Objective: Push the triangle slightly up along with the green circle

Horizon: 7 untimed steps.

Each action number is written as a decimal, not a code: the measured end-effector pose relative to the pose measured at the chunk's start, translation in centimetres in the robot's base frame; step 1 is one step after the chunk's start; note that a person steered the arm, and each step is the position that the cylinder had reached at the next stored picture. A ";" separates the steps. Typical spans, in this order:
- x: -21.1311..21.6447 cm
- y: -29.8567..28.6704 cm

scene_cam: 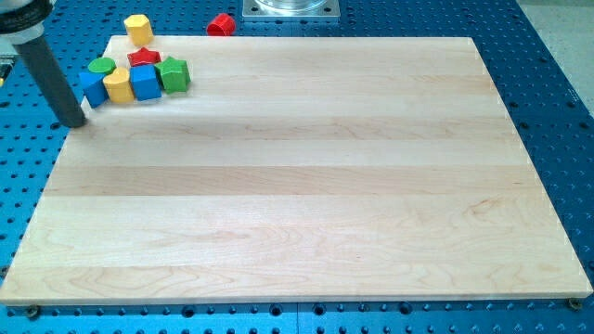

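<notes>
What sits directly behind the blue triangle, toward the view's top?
The green circle sits behind the blue triangle, touching it; its lower edge is covered. My tip is below-left.

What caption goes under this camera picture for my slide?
My tip rests left of a block cluster with the blue triangle and green circle on the board.

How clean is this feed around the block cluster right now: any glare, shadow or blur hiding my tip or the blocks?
Camera view: even lighting, no strong glare on the wooden board. Soft shadows sit under the cluster. My tip is sharp, at the view's left, just below the blue triangle and green circle. The rod's top is cropped by the frame edge. Block edges look slightly soft.
</notes>
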<state>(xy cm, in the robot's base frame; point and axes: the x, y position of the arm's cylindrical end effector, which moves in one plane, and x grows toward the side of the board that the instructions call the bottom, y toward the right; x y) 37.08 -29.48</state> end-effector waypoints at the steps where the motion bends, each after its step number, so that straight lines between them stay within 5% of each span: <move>1: -2.0 0.2; 7: -4.4 0.6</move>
<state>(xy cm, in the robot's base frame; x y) 32.69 -28.87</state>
